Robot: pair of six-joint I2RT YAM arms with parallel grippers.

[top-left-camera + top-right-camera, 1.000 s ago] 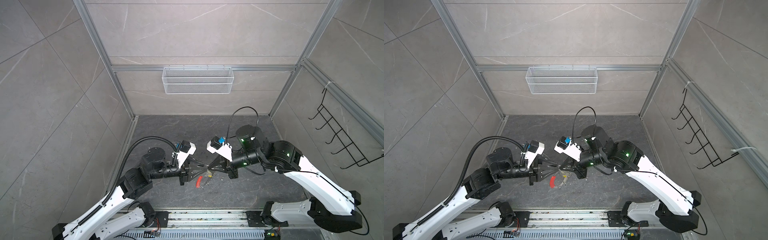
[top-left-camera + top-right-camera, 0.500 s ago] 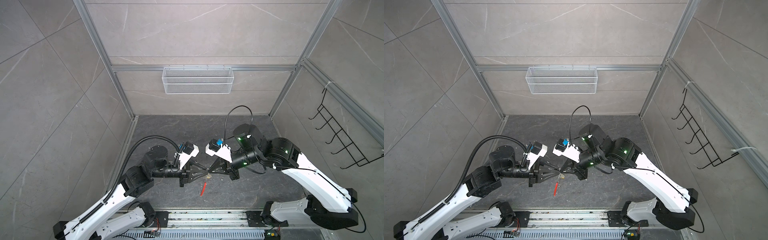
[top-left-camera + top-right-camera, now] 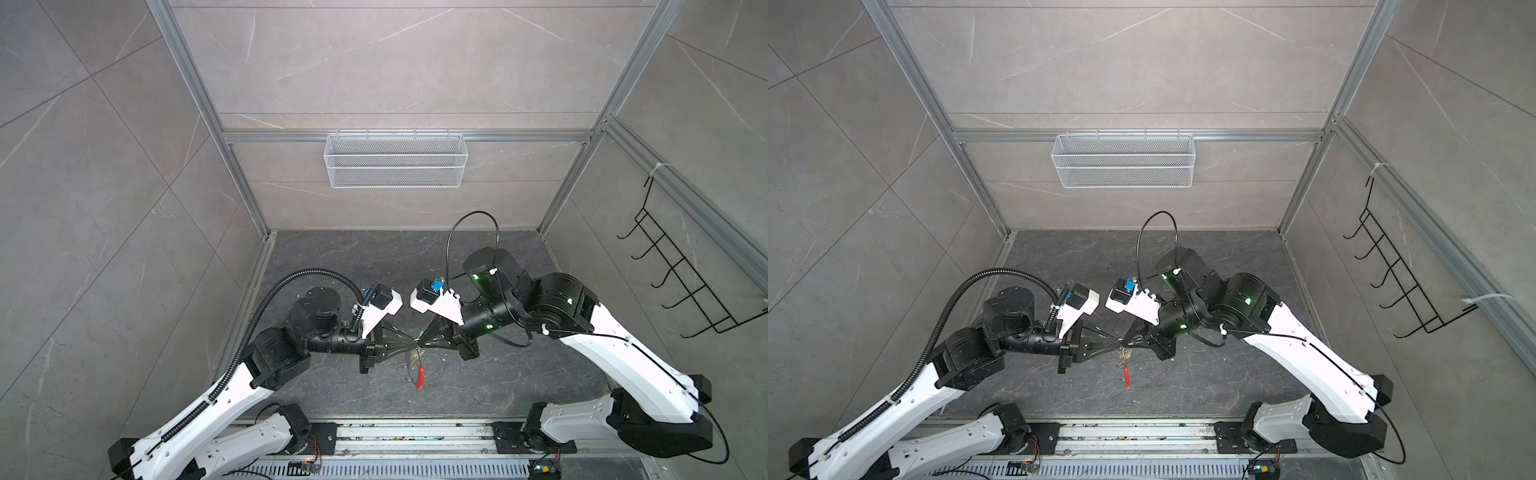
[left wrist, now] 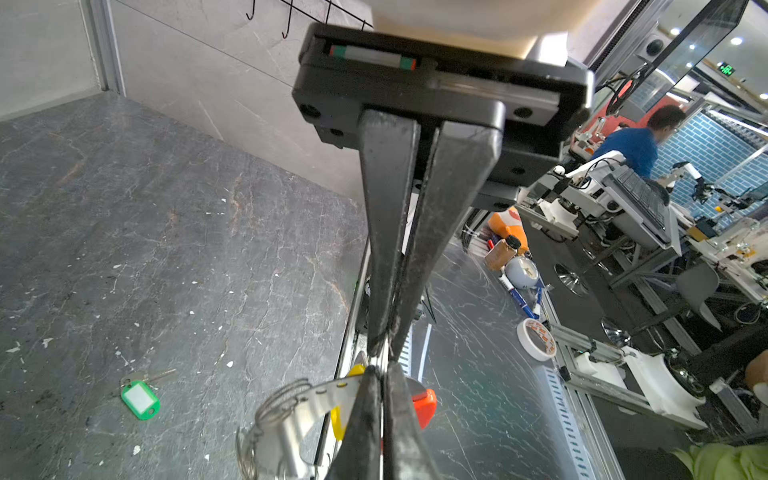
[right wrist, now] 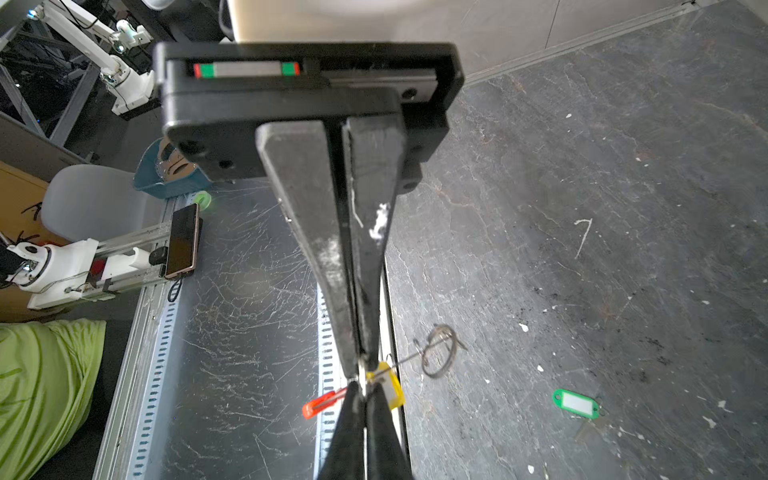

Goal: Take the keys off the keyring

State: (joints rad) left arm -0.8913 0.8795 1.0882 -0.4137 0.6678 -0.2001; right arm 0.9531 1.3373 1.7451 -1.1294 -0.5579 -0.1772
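Yellow plastic marks the key tag (image 5: 388, 388) still on the keyring (image 5: 438, 351), held above the floor between both grippers; the green tag (image 5: 577, 404) already lies free on the dark floor (image 5: 623, 208). The left gripper (image 4: 380, 376) and right gripper (image 5: 360, 368) meet tip to tip, each closed on the bunch. Judging by this, the yellow tag's removal is underway; next it must slide along the wire. Only the wrist views show the green tag whole; in both top views the red sleeve (image 3: 419, 376) dangles.
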